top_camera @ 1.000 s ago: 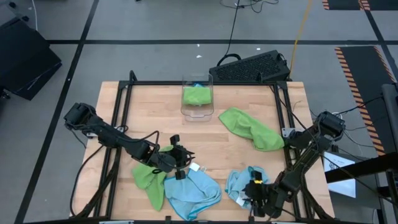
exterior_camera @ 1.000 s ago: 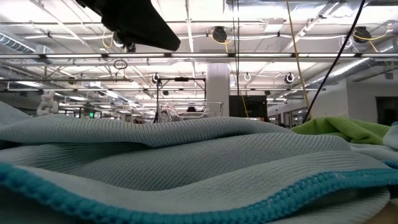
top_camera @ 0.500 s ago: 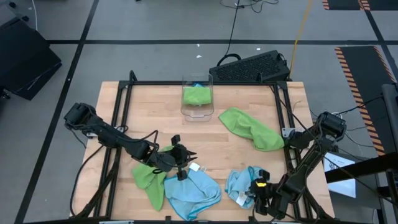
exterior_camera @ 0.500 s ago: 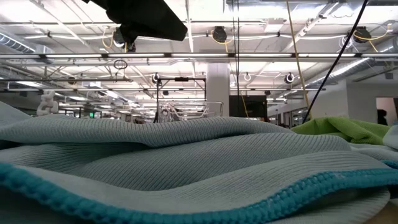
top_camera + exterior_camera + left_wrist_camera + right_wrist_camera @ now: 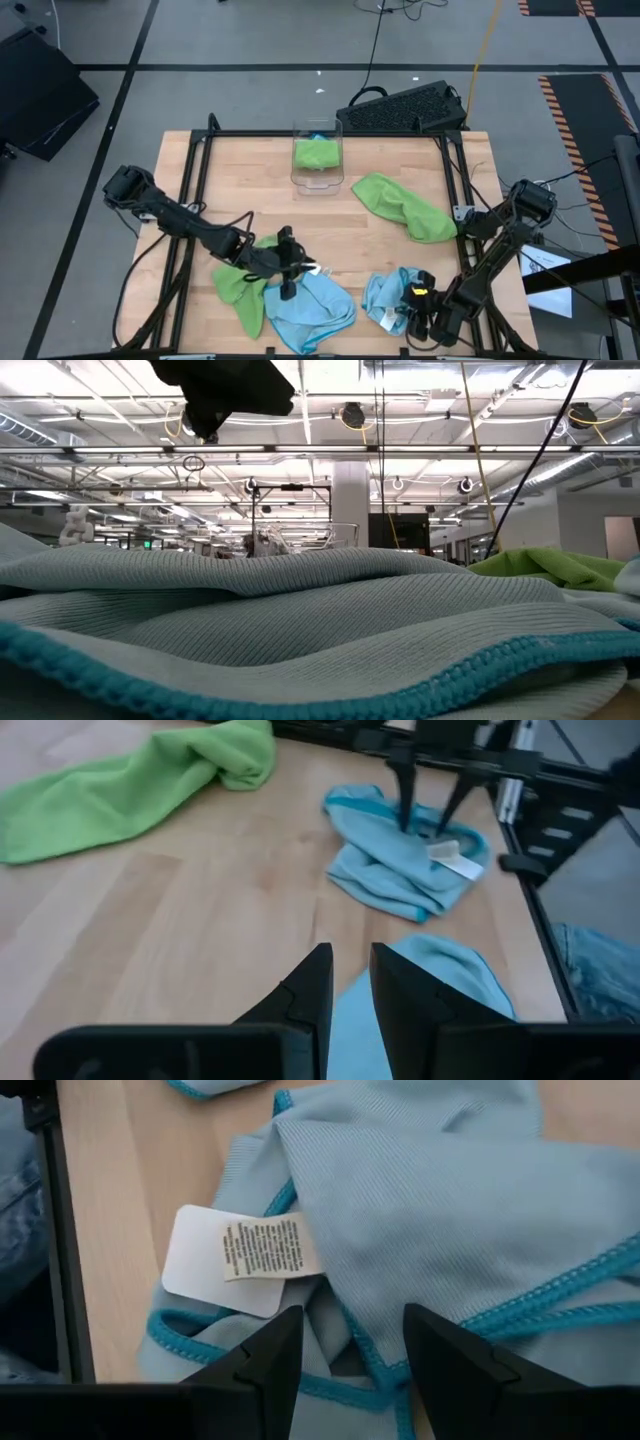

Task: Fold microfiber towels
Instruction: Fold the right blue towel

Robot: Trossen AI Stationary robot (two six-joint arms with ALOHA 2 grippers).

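A light blue towel (image 5: 312, 305) lies spread near the front edge beside a lime green towel (image 5: 238, 285). My left gripper (image 5: 348, 952) hangs over the blue towel's far edge, its fingers a narrow gap apart with nothing between them. A second light blue towel (image 5: 440, 1210) lies crumpled at the front right, its white tag (image 5: 240, 1255) showing. My right gripper (image 5: 350, 1312) stands open over it, pointing down, one finger on each side of a teal-edged fold. Another green towel (image 5: 405, 205) lies at the right. My right gripper (image 5: 422, 820) comes at the crumpled blue towel from above, and its fingertips (image 5: 405, 820) are level with the cloth's top folds. Whether they touch the towel, I cannot tell. The towel lies slack on the table.
A clear bin (image 5: 318, 160) holding a green towel stands at the far middle. A black case (image 5: 405, 108) lies beyond the table's far edge. A black frame rail (image 5: 455, 200) runs along the table's sides. Bare wood (image 5: 260, 190) shows in the middle.
My right gripper has sunk toward the crumpled blue towel and rolled about its wrist, still open. My left gripper has turned in place over the spread blue towel. No towel has moved.
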